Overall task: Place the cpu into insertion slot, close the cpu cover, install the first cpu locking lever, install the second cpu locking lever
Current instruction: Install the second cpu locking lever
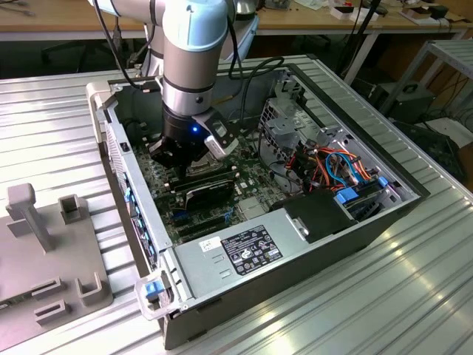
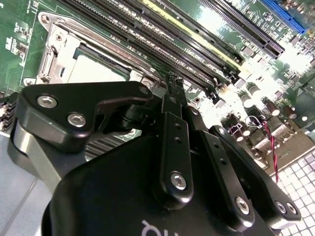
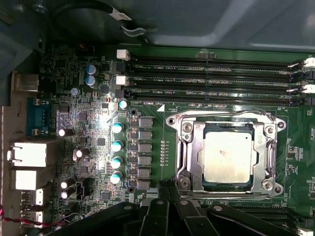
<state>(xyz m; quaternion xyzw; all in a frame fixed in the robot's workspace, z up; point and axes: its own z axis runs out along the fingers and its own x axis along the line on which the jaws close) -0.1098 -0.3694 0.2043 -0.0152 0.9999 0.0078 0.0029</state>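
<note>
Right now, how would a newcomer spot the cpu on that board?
Inside the open computer case, find the green motherboard. Beside the long black memory slots sits a silver square frame, the cpu cover. The cpu is the flat matte-silver square in its window, the board's only plain metal plate.

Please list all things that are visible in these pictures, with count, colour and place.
cpu: one, silver-grey, seated in the insertion slot.
insertion slot: one, black, on the motherboard.
cpu cover: one, silver, closed around the cpu.
memory slots: several, black, beside the socket.
motherboard: one, green, inside the case.
computer case: one, grey, on the ribbed table.
power-supply box: one, grey, at the case's near end.
hand: one, black, just beside the socket.
</note>
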